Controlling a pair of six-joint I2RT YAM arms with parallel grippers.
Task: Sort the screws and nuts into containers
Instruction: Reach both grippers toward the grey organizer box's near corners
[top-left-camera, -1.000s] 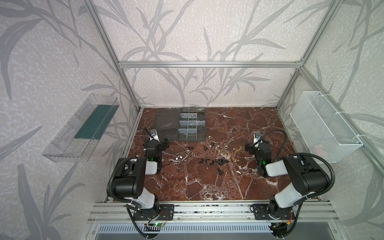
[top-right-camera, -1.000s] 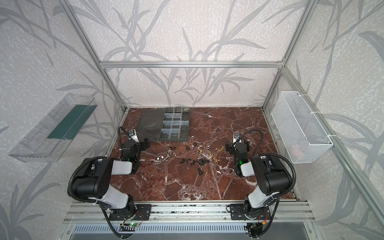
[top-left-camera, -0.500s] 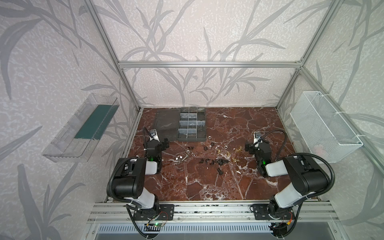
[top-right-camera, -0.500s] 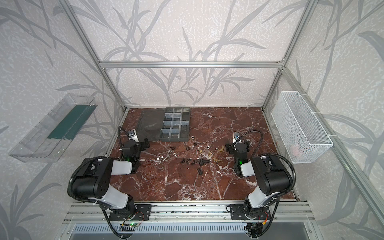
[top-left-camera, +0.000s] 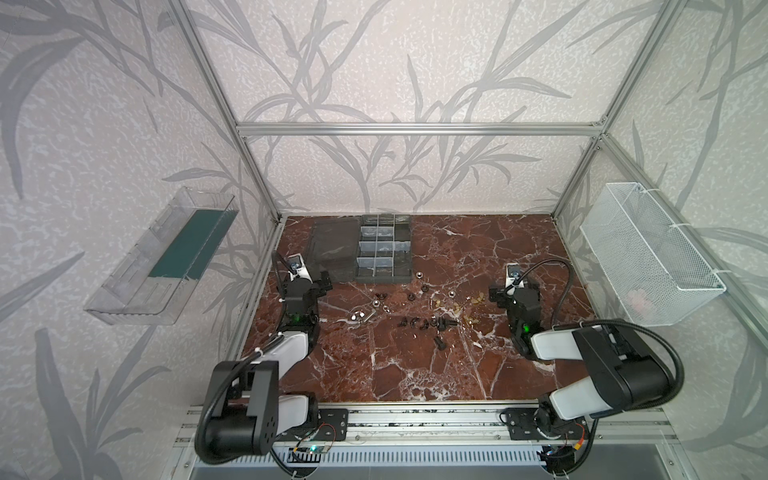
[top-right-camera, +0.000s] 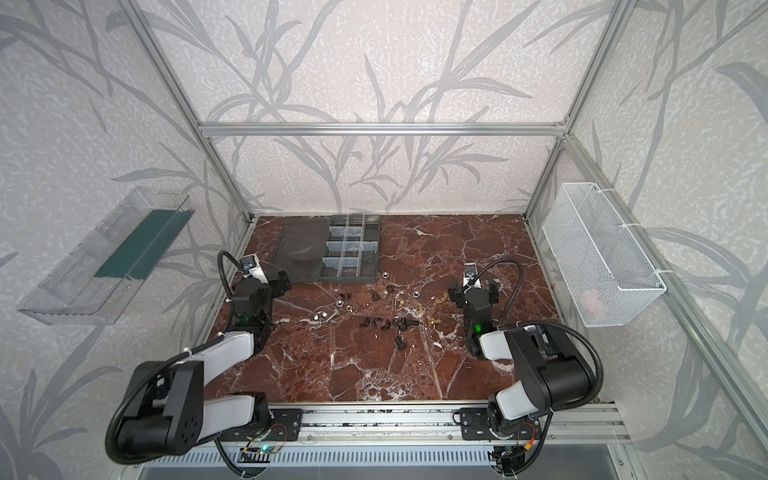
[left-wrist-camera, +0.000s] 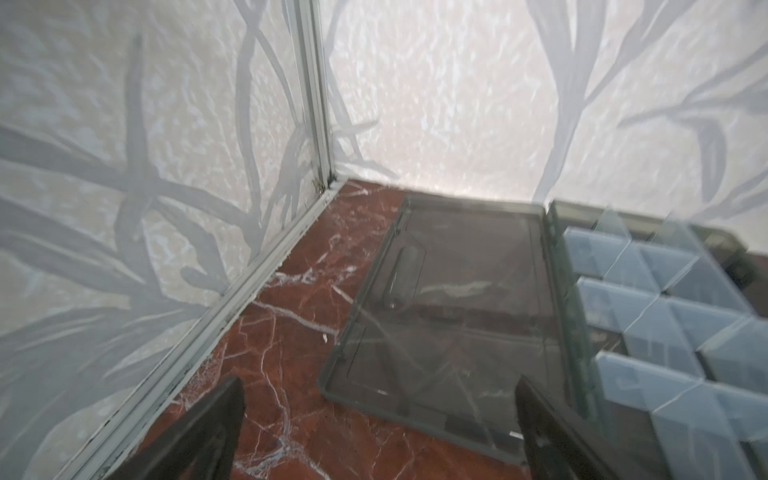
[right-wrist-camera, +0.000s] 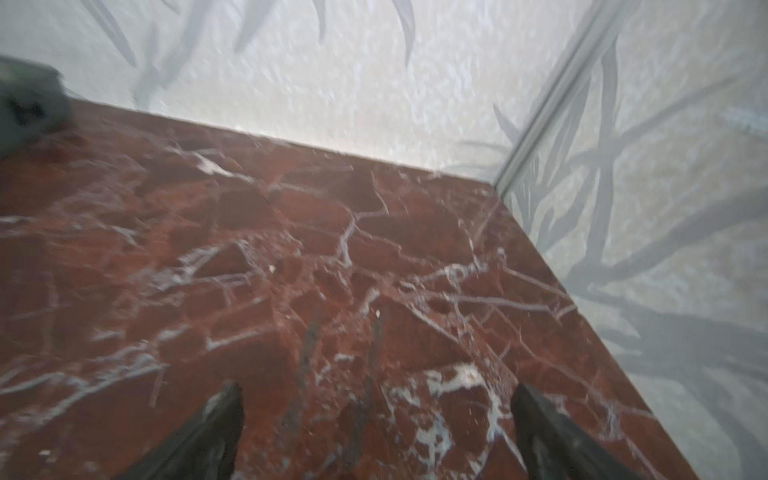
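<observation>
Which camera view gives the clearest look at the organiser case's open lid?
The left wrist view: the lid lies open and flat, filling much of the frame, with its rim and moulded recess clear. In both top views the lid is small and dark, details lost. The right wrist view shows no lid.

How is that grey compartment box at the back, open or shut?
Open. Its smoky lid lies folded out flat on the marble beside the case, and the compartments are uncovered in both top views.
</observation>
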